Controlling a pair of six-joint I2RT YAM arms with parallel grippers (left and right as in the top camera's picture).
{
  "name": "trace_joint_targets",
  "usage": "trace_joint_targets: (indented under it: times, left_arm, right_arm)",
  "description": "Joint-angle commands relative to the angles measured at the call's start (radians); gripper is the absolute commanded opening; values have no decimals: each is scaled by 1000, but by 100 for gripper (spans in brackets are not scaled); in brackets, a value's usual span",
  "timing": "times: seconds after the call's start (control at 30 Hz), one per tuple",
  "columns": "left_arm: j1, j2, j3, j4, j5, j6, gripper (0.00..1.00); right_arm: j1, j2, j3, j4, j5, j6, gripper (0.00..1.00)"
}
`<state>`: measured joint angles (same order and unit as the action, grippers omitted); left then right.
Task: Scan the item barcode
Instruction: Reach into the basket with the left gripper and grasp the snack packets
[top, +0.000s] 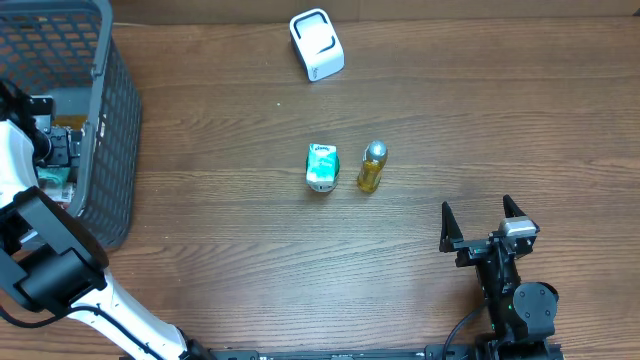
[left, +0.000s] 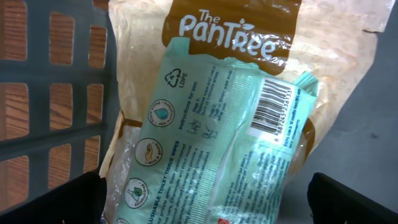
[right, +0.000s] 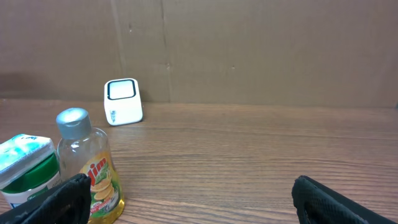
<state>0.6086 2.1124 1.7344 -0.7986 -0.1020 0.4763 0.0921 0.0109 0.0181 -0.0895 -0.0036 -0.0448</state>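
Note:
In the left wrist view a mint-green pack of flushable wipes (left: 217, 143) lies on a tan Pantree bag (left: 224, 31) inside the basket. Its barcode (left: 278, 106) faces up. My left gripper (left: 208, 202) is open, with one black finger on each side of the pack's near end and not touching it. From overhead, the left arm reaches into the grey basket (top: 110, 120). My right gripper (top: 477, 207) stands open and empty over the table at the lower right. The white scanner (top: 316, 44) sits at the far edge of the table, and it also shows as the white scanner (right: 122, 101) in the right wrist view.
A small green-and-white tub with a box-shaped top and a yellow dish-soap bottle (top: 371, 167) stand side by side mid-table. In the right wrist view the bottle (right: 90, 168) is just by the left finger. The basket's slatted wall (left: 56, 93) rises left of the wipes.

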Motion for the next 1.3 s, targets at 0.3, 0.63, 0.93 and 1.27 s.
trace_joint_targets:
  times: [0.3,0.63,0.93,1.27]
  left_arm:
    - [12,101,-10,-19,-64,1,100]
    - [18,122,-11,-31,-36,-14,36]
    - [6,22,40,-42,155,-140,26]
    - [-7,-300,121,-4,208,-356,24]
  right_arm:
    - [-3,-8,-10,6,-8,4,100]
    - [-3,-8,-10,6,-8,4,100]
    - [-3,-8,-10,6,-9,4,100]
    - [-3,-8,-10,6,-8,4,100]
